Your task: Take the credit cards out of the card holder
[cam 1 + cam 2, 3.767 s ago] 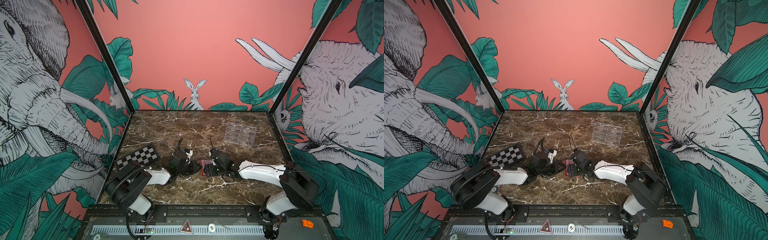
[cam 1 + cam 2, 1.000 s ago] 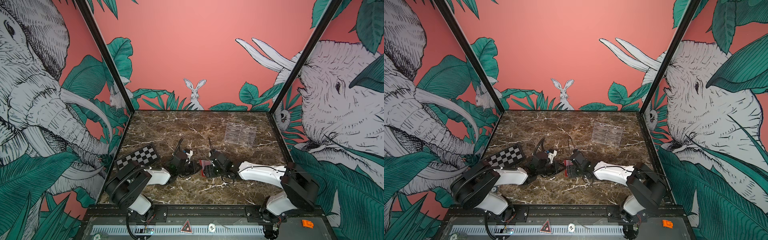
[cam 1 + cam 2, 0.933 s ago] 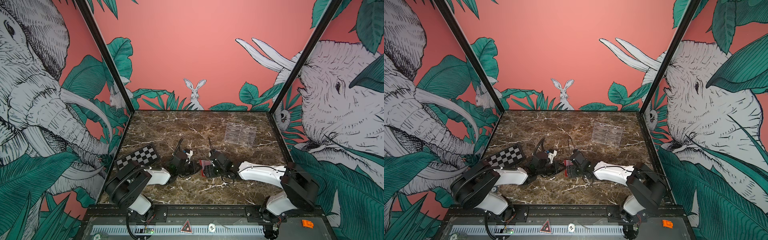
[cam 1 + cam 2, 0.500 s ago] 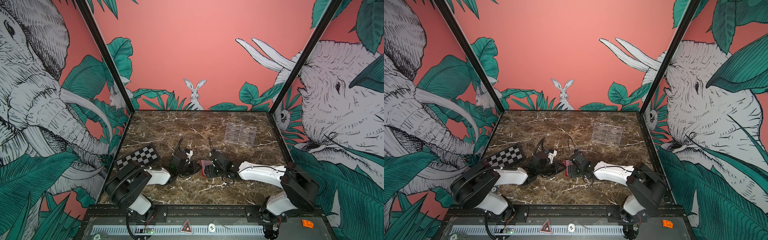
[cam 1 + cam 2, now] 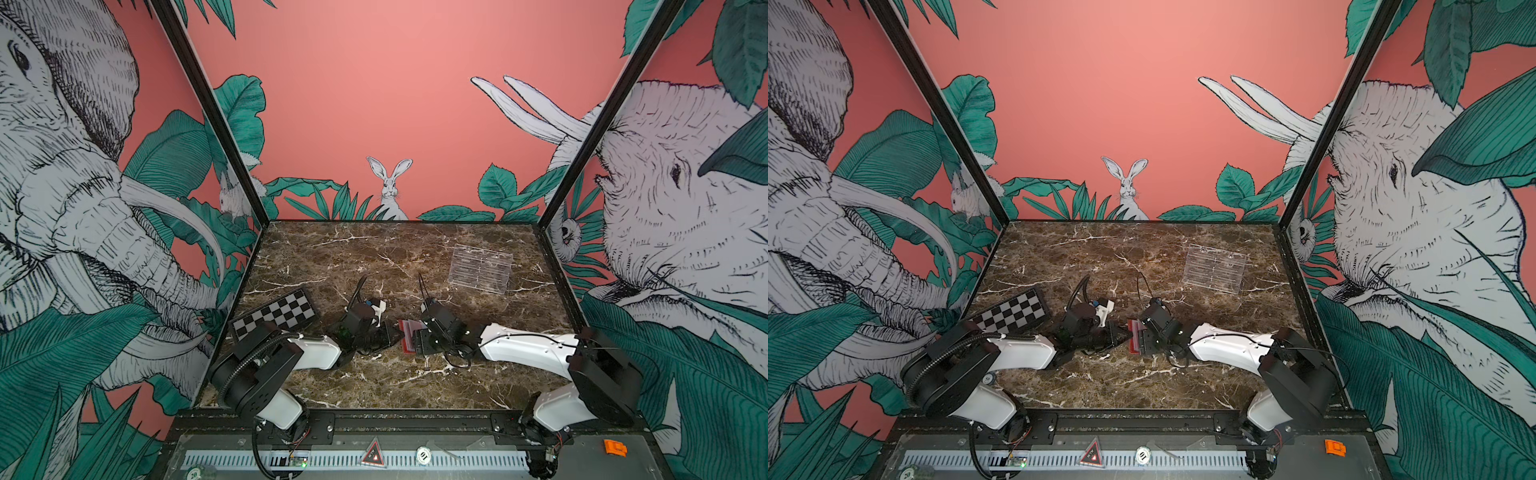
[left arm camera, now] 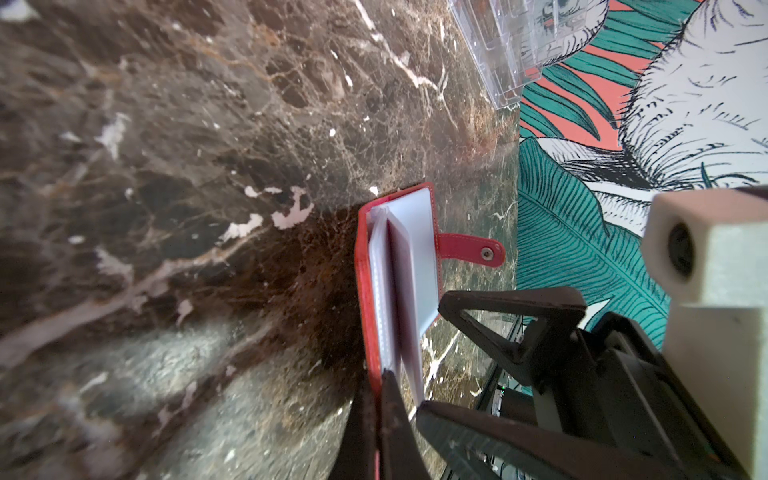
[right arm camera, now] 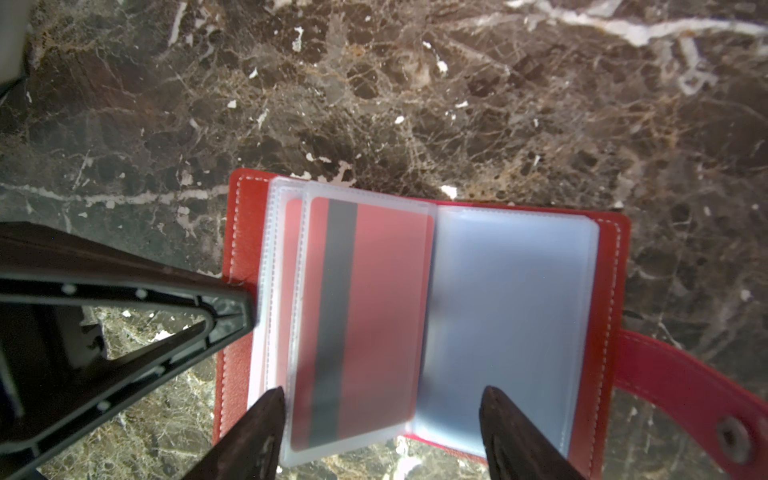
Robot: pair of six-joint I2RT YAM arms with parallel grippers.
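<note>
Two claws share the card holder (image 7: 611, 270), open on the counter (image 7: 374, 83) right of the chequered board (image 5: 274, 313): left claw (image 6: 380, 376) clamps its cover, likely anchoring it; right claw (image 7: 382, 399) gapes astride the sleeved red card (image 7: 374, 311).

1. black-and-white chequered board (image 5: 274, 313) lies flat on the brown marble tabletop (image 5: 374, 257), near the left wall.
2. clear acrylic stand (image 5: 480, 274) sits toward the back right.
3. small orange piece (image 5: 615, 447) rests on the front ledge.

On the table (image 5: 374, 384) the card holder (image 5: 408, 337) lies right of the chequered board (image 5: 274, 314), before the stand (image 5: 480, 274)
</note>
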